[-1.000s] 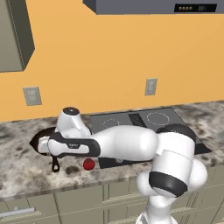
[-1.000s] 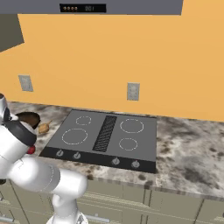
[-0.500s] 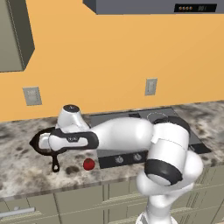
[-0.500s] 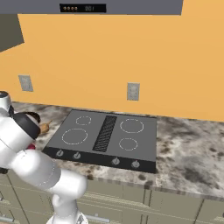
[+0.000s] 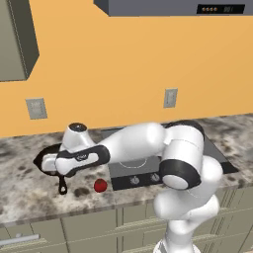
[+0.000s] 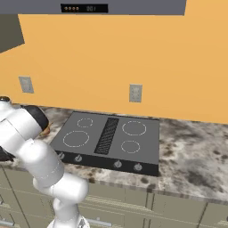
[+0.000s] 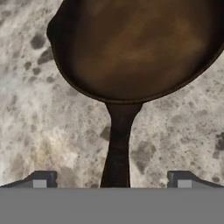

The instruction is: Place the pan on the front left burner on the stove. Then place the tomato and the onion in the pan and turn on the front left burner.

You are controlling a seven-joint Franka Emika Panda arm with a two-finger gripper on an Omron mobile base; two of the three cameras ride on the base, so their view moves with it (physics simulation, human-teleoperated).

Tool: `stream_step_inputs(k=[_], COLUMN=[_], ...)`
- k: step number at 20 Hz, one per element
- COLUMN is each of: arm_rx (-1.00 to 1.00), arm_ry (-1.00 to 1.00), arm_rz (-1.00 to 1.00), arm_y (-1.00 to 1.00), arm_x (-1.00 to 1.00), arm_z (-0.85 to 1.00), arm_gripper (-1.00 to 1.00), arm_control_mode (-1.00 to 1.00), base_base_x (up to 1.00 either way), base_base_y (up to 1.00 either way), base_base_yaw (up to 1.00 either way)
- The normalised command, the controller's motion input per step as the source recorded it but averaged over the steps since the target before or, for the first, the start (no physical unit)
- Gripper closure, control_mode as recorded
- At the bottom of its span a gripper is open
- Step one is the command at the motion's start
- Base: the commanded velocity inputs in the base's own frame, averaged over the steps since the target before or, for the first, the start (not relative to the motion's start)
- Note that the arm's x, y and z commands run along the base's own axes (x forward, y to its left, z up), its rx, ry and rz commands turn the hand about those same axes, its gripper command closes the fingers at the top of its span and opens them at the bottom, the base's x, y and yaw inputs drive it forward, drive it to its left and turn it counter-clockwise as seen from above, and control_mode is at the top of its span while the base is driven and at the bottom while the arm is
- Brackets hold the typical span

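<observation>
Pan [image 7: 135, 48] handle between gripper [image 7: 111, 180] tips (spread)

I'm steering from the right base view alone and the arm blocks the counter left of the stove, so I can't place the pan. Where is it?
Observer: The pan lies on the granite counter left of the stove, handle toward the counter's front edge.
Operator: Is the gripper on it?
Observer: No. In the hand view the gripper is open, its fingertips either side of the handle, not closed on it.
Operator: And the tomato?
Observer: The tomato sits on the counter by the stove's front left corner, apart from the pan.
</observation>
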Motion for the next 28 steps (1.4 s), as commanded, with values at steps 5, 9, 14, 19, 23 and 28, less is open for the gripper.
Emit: stream_step_inputs(k=[5,9,14,19,23,28], arm_rx=[0.00,0.00,0.00,0.00,0.00,0.00], arm_ry=[0.00,0.00,0.00,0.00,0.00,0.00], arm_rz=[0.00,0.00,0.00,0.00,0.00,0.00], arm_y=[0.12,0.01,0.00,0.00,0.00,0.00], arm_x=[0.00,0.00,-0.01,-0.01,-0.08,0.00], arm_z=[-0.10,-0.16,-0.13,-0.12,-0.16,-0.17], arm_gripper=[-1.00,-1.00,-1.00,-1.00,-1.00,-1.00], arm_control_mode=[-1.00,-1.00,-1.00,-1.00,-1.00,-1.00], base_base_x=[0.00,0.00,0.00,0.00,0.00,0.00], base_base_y=[0.00,0.00,0.00,0.00,0.00,0.00], base_base_yaw=[0.00,0.00,0.00,0.00,0.00,0.00])
